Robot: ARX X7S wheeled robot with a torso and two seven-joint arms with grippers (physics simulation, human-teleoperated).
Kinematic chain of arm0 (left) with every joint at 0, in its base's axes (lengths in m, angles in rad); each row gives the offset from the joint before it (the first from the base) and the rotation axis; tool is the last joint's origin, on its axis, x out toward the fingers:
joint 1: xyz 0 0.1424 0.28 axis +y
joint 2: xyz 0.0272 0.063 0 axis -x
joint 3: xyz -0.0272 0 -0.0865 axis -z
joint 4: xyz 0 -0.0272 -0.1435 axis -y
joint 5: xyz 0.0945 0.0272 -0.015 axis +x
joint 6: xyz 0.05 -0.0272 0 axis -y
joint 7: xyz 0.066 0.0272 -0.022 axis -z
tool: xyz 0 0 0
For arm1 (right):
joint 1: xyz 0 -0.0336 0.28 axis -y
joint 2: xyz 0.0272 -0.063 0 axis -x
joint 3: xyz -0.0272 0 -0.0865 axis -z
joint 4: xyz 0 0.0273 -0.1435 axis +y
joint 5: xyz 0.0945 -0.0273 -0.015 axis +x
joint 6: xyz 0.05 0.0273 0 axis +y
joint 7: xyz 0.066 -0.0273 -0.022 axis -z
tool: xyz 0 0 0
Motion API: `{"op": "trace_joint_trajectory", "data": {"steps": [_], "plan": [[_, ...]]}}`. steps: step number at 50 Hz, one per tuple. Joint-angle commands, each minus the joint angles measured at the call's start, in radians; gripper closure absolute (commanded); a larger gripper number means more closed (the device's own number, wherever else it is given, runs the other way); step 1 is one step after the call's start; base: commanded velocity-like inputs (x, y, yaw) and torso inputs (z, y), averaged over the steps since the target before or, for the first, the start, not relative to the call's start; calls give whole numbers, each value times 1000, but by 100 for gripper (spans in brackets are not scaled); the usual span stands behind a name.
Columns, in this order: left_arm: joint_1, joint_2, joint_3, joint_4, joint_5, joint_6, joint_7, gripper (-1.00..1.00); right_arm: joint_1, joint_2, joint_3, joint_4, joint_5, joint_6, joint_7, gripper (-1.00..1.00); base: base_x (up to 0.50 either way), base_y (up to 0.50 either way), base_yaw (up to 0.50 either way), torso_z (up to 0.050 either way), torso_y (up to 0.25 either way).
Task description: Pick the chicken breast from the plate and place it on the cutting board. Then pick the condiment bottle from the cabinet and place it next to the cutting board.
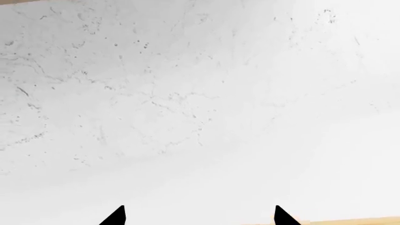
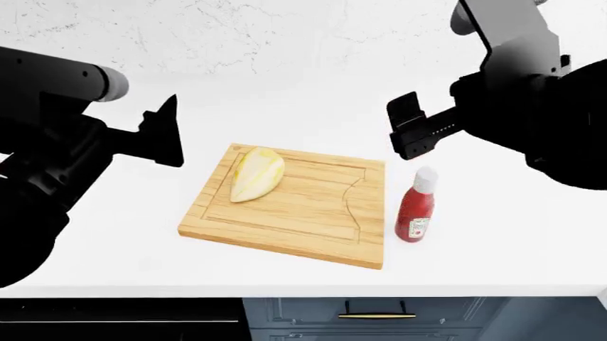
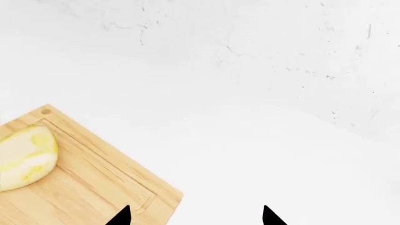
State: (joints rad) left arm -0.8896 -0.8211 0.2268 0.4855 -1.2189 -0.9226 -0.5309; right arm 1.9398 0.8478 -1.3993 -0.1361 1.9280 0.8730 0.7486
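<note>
The cutting board [image 2: 289, 206] lies near the front edge of my white counter [image 2: 531, 241], the chicken breast [image 2: 255, 174] resting on its left half and the condiment bottle [image 2: 416, 207] standing upright just beside its right edge. My right gripper [image 2: 410, 126] hangs above the bottle, apart from it, fingers spread and holding nothing (its wrist view shows two separated black tips over the board's corner). My left gripper [image 2: 163, 135] hovers left of the board, likewise parted and empty.
</note>
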Motion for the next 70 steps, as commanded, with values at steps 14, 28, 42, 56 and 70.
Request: {"op": "trace_joint_trajectory", "data": {"steps": [14, 28, 42, 56, 70], "plan": [[71, 57, -12, 137, 123, 118, -93, -100, -306, 85, 79, -377, -624, -535, 110, -100, 0, 0, 0, 0, 0], [162, 73, -37, 236, 164, 191, -139, -100, -460, 102, 45, -501, -895, -653, 301, -100, 0, 0, 0, 0, 0], [195, 88, -62, 322, 195, 255, -156, -100, -525, 139, 50, -580, -1021, -720, 399, -100, 0, 0, 0, 0, 0], [204, 98, -86, 395, 212, 298, -187, -100, -570, 150, 46, -627, -1129, -766, 433, -100, 0, 0, 0, 0, 0], [164, 77, -108, 428, 138, 281, -225, -100, -513, 123, 61, -664, -1097, -697, 436, -100, 0, 0, 0, 0, 0]]}}
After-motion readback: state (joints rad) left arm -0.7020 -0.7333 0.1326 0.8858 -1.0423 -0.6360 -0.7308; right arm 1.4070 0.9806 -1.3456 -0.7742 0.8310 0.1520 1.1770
